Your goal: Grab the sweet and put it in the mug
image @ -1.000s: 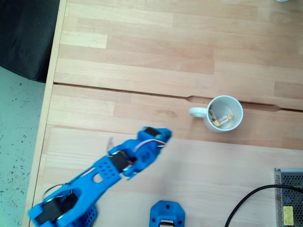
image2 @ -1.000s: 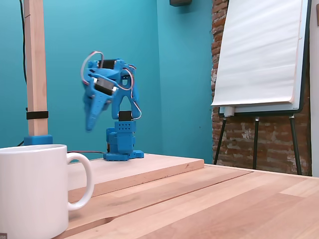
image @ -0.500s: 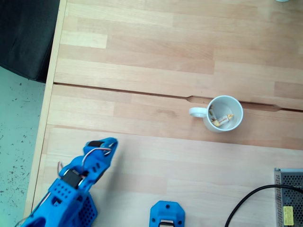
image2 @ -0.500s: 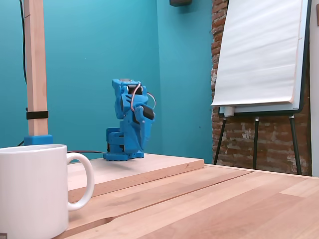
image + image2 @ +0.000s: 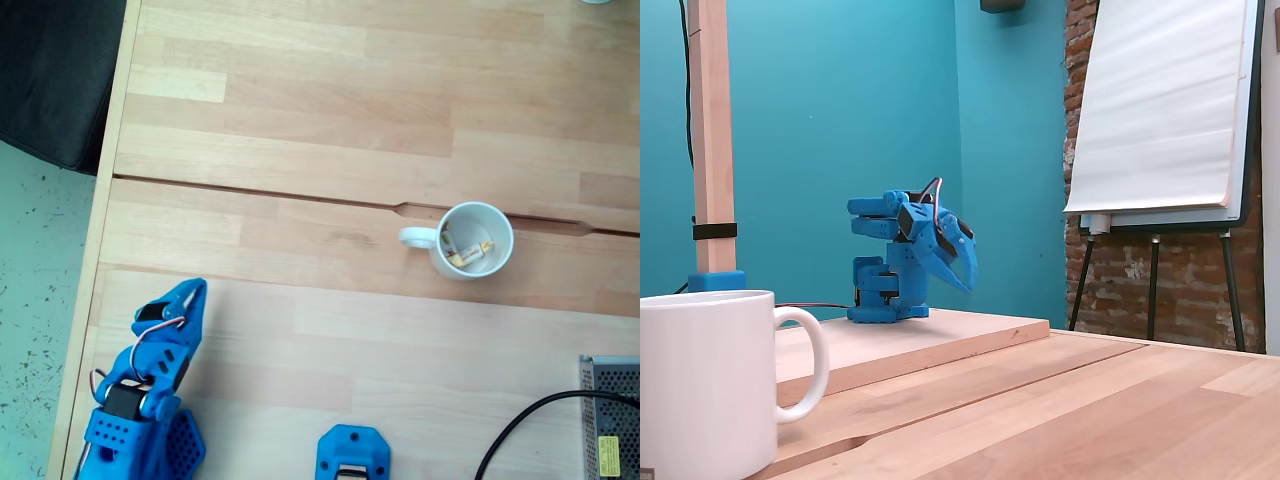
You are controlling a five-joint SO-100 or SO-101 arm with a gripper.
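You will find the mug (image 5: 471, 240) upright on the wooden table (image 5: 330, 120) in the fixed view from above, right of centre, just below the dark seam that crosses the boards, its loop handle pointing to the left of that view; inside it lie two small wrapped candies, and the sweet (image 5: 472, 253) rests on the white bottom, towards the lower right of the opening, with the look-alike candy (image 5: 447, 241) beside it nearer the handle; which of the two is which cannot be confirmed at this size. Note the gripper (image 5: 190, 291) at the lower left of the same view, folded back over the blue arm (image 5: 140, 400), its tip pointing up and slightly right; it is well apart from the mug, so the sweet lies far to the right of the jaws and not between them. In the low fixed view the gripper (image 5: 968, 280) hangs in front of the arm base, tips curved downward, above the raised board; the fingers appear drawn together with nothing held, though the slit between them is too small to read with certainty; the mug (image 5: 706, 385) fills the lower left foreground there, handle to the right.
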